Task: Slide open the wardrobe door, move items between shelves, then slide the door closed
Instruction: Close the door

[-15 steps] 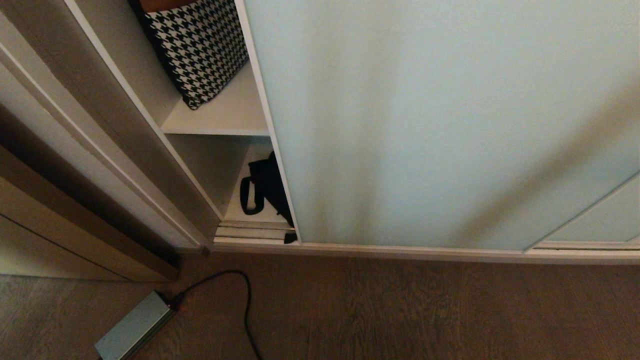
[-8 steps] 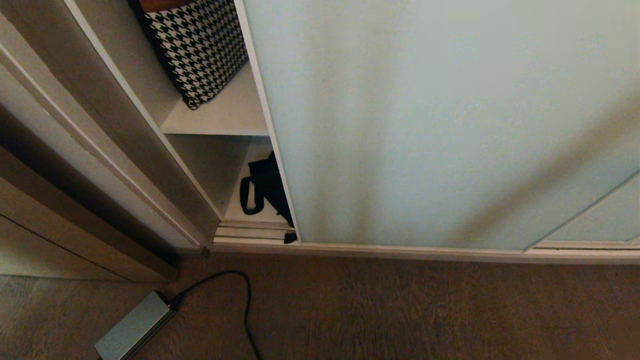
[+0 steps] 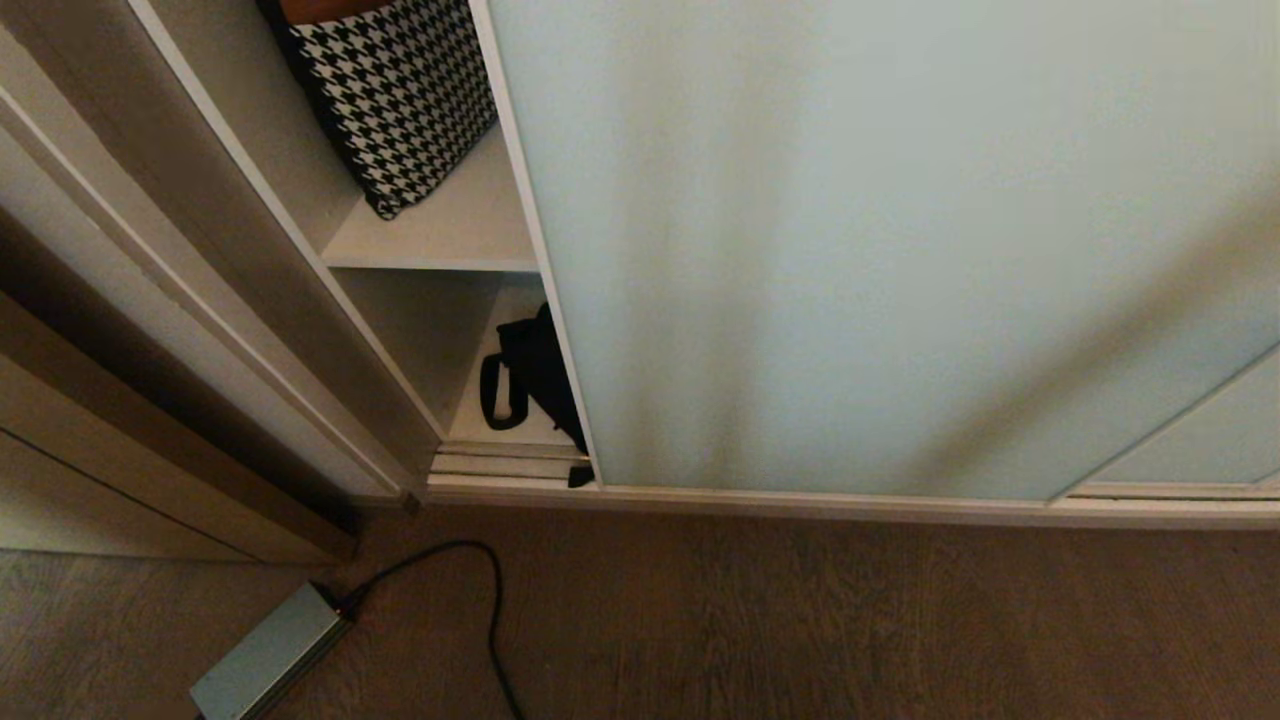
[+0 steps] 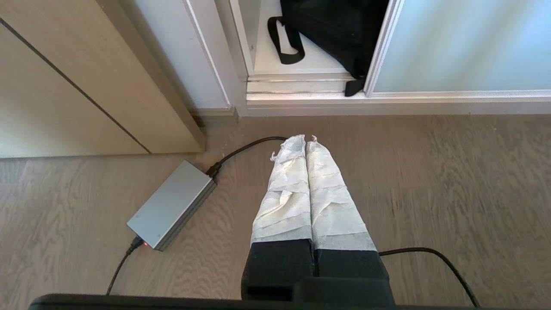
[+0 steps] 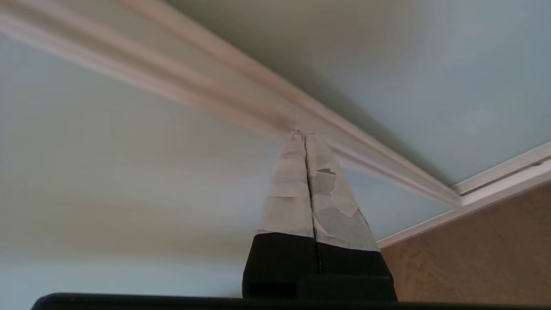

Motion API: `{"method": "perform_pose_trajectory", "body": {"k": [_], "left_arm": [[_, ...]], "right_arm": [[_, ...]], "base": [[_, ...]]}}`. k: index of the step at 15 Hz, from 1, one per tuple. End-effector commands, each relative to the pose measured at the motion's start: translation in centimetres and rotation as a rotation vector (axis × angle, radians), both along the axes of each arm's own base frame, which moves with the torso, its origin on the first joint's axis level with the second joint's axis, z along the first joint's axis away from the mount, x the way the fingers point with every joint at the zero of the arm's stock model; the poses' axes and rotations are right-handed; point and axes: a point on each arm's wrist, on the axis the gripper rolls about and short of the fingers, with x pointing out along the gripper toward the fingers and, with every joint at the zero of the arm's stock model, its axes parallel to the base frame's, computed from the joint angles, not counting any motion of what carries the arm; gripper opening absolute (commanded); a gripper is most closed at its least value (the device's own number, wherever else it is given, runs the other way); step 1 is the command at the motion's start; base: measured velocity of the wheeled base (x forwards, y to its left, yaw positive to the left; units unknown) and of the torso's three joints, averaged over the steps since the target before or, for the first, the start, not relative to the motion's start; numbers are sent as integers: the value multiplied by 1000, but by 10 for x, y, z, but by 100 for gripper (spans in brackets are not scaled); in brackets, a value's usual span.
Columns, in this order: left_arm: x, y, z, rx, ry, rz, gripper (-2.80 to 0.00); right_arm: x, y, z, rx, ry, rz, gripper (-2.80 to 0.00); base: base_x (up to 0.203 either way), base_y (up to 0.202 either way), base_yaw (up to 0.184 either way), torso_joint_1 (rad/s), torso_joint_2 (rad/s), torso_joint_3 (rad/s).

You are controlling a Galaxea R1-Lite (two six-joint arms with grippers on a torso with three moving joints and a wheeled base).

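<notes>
The right pincer, fully closed and empty, was held at the sliding wardrobe door, its tips by the cream frame. The left pincer, likewise closed, was hung above the floor. Only the head view showed both shelves, beyond it.

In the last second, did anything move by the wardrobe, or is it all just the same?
Nothing visibly changed. The sliding wardrobe door stays where it was, leaving the same narrow gap. The houndstooth bag still sits on the upper shelf, the black bag below it, and the grey box with its cable still lies on the floor. Neither arm has come into the head view.
</notes>
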Motion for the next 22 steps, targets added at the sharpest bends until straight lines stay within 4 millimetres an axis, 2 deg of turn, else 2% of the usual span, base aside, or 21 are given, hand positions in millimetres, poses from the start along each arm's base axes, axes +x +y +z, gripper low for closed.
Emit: {"method": "perform_pose_trajectory", "body": {"k": [1, 6, 9, 15, 22], "left_arm": [[0, 0, 0, 0, 1, 0, -280], [0, 0, 0, 0, 1, 0, -280], [0, 0, 0, 0, 1, 0, -280], [0, 0, 0, 0, 1, 0, -280], [0, 0, 0, 0, 1, 0, -280]], "right_arm": [[5, 4, -1, 4, 1, 19, -280], [6, 1, -4, 9, 5, 15, -280], [0, -8, -1, 1, -5, -7, -280], [13, -22, -18, 13, 8, -15, -280], [37, -18, -32, 14, 8, -13, -280]], "base": [[0, 0, 0, 0, 0, 0], [0, 0, 0, 0, 0, 0], [0, 0, 0, 0, 0, 0], [0, 0, 0, 0, 0, 0], [0, 0, 0, 0, 0, 0]]}}
